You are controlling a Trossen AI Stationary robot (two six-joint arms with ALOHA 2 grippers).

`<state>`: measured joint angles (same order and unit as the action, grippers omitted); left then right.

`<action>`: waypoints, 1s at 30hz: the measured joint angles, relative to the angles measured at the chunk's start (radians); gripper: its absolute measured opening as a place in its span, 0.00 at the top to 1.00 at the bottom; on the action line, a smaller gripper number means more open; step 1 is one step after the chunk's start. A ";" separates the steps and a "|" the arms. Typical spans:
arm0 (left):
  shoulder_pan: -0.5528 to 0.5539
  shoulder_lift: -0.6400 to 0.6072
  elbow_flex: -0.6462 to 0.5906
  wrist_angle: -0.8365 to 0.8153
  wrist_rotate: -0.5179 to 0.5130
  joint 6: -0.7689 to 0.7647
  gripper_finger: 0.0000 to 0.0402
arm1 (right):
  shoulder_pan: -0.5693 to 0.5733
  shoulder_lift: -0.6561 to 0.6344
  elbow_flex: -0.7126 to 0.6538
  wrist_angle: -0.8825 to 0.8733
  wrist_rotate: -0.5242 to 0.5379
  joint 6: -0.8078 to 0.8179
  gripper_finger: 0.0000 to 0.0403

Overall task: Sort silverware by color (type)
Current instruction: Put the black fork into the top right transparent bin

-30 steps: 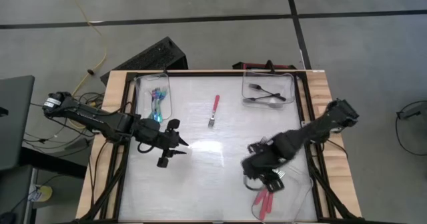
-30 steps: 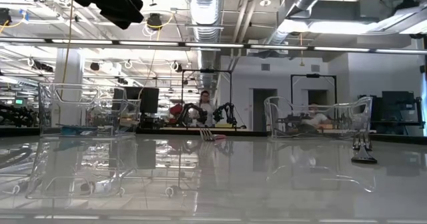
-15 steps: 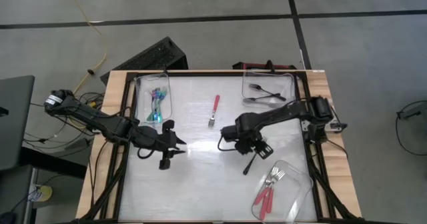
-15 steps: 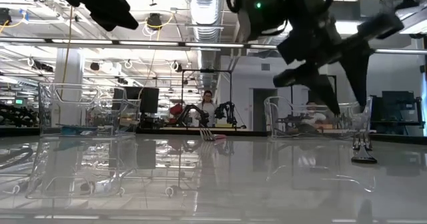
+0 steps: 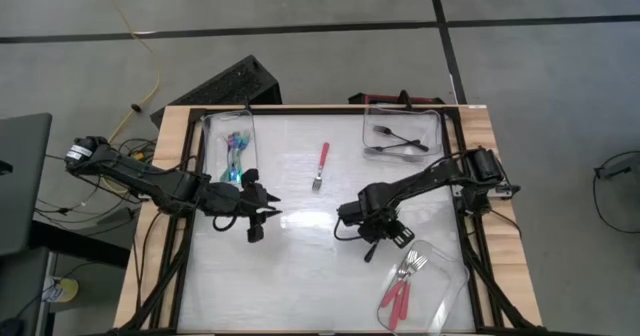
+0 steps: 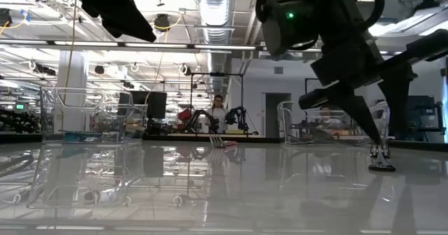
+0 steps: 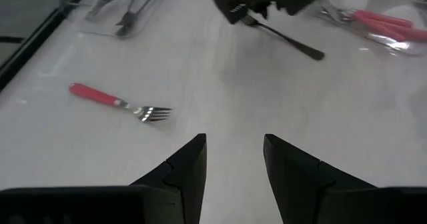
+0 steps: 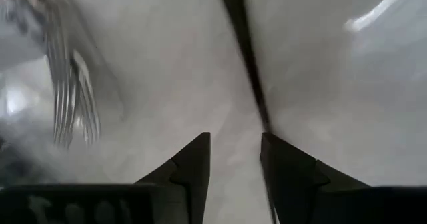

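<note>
While the left pincer (image 5: 262, 216) hovers with its fingers parted over the table (image 5: 300, 266), the right pincer (image 5: 380, 238) hangs narrowly parted directly over a black fork (image 5: 373, 247) lying there, beside the tray (image 5: 452, 286) of red forks (image 5: 393, 301). A red-handled fork (image 5: 320, 166) lies mid-table, well apart from both.

White table (image 5: 300, 276) with wood edges and a black frame. Three clear plastic trays on it: one far left (image 5: 247, 126), one far right (image 5: 436, 126), one tilted at the near right corner (image 5: 452, 286). On the floor past the table's far left corner, a black wedge-shaped box and a yellow cable (image 5: 128, 21). Low view: a person (image 6: 215, 108) stands far back in the room.
</note>
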<state>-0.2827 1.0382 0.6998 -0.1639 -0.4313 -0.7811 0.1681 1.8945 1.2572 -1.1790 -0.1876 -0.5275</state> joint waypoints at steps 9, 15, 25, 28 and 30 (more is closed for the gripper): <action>0.048 0.000 0.000 -0.003 0.000 -0.001 0.66 | 0.027 0.000 -0.004 0.092 0.005 0.056 0.63; 0.048 0.000 0.000 -0.003 0.001 -0.010 0.66 | 0.043 -0.004 -0.084 0.176 0.030 0.048 0.65; 0.042 0.000 0.000 -0.014 0.003 -0.009 0.66 | 0.051 -0.013 -0.172 0.322 0.103 0.026 0.79; 0.042 0.000 0.000 -0.013 0.002 -0.008 0.66 | 0.044 -0.012 -0.174 0.336 0.098 0.025 0.90; 0.042 0.000 0.000 -0.012 0.002 -0.007 0.66 | 0.038 -0.011 -0.167 0.324 0.094 0.022 0.95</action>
<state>-0.2404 1.0378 0.6998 -0.1761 -0.4290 -0.7883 0.2061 1.8834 1.0906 -0.8547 -0.0931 -0.5059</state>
